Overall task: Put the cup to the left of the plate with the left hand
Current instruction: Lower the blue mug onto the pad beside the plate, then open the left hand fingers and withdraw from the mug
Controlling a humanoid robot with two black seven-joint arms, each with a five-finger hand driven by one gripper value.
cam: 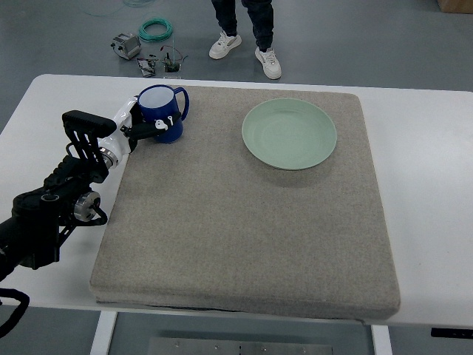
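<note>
A dark blue cup [162, 112] with a white inside stands upright at the far left corner of the grey mat [244, 214], its handle pointing right. My left hand [148, 122] is wrapped around the cup from the left, its black and white fingers [161, 126] against the cup's wall. The left arm runs in from the lower left edge. A pale green plate [289, 134] lies flat on the mat to the right of the cup, with a wide strip of bare mat between them. The right hand does not show.
The mat lies on a white table [421, 185]. Beyond the far edge, a person's legs and white shoes [246, 49] stand on the floor, beside a green cable coil [156, 29] and small parts.
</note>
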